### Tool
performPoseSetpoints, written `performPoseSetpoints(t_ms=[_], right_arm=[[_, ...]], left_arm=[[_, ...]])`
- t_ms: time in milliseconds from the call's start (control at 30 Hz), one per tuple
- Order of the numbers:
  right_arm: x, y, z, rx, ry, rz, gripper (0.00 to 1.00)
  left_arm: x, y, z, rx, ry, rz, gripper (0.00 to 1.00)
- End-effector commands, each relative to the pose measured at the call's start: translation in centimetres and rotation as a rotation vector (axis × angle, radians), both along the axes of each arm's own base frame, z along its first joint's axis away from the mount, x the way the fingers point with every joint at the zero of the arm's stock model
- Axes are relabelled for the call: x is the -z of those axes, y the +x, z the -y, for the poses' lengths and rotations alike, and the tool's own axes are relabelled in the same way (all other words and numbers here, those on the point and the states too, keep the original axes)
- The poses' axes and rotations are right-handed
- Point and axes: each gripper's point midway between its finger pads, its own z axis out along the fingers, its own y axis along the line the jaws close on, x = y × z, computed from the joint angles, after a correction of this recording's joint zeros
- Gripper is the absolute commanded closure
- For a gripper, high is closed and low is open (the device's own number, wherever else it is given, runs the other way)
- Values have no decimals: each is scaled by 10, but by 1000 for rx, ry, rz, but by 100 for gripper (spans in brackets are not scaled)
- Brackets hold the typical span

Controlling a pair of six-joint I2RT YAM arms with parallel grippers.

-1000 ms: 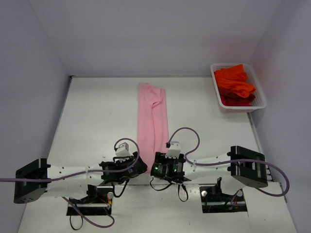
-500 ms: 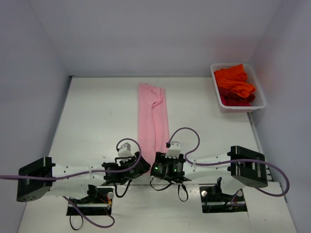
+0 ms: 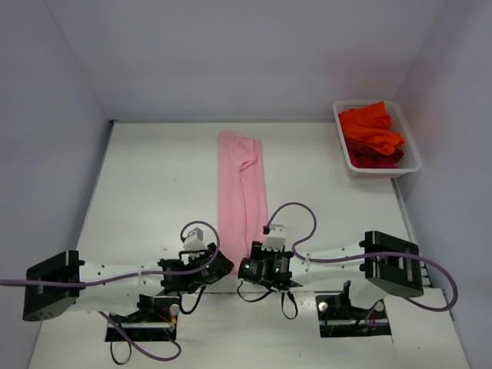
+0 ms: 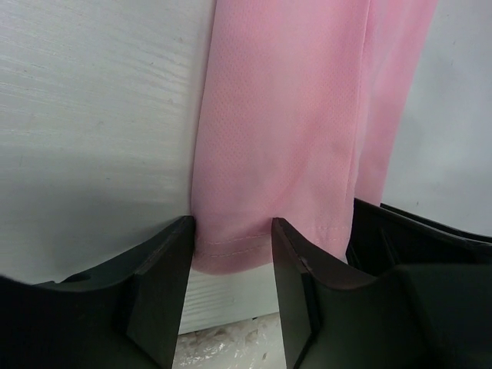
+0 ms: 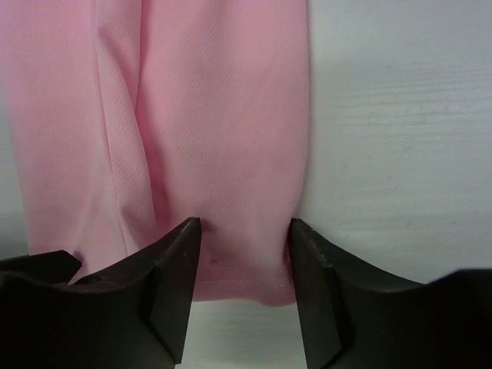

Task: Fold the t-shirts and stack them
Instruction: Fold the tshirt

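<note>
Two hem corners of the pink shirt (image 3: 241, 184) sit inside the half-open left claw (image 4: 231, 246) and right claw (image 5: 244, 246). It looks soft and floppy; pinch there.

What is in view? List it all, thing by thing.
Light pink cloth t-shirt: one, pink, folded into a long strip, mid-table.
Orange-red cloth t-shirts: heap, number unclear, in the basket.
White plastic mesh basket: one, white, far right corner of the table.
White table: one, white, under everything.
Purple cables: two, one along each arm.
Left tool: one, black, jaws apart astride the strip's near left corner.
Right tool: one, black, jaws apart astride its near right corner.
</note>
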Motion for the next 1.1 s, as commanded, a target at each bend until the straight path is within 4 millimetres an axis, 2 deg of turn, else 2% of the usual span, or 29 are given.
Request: performPoseSetpoints(t_ms=[0, 300, 367, 567, 733, 967, 1067], right_arm=[[-9, 4, -9, 16, 26, 26, 55], [-8, 3, -11, 13, 25, 22, 72], [-8, 3, -11, 14, 25, 22, 75], [-9, 3, -12, 13, 27, 23, 83], [-10, 3, -13, 10, 28, 24, 89], [-17, 6, -16, 4, 34, 41, 100], [-21, 7, -17, 2, 38, 49, 100]], left_arm=[[33, -18, -30, 28, 146, -78, 59], [38, -18, -25, 34, 152, -87, 66], [38, -18, -25, 35, 153, -87, 71], [38, -18, -27, 34, 155, -84, 100], [38, -18, -29, 33, 164, -82, 100], [28, -14, -29, 33, 167, -56, 100], [22, -12, -29, 37, 171, -42, 100]])
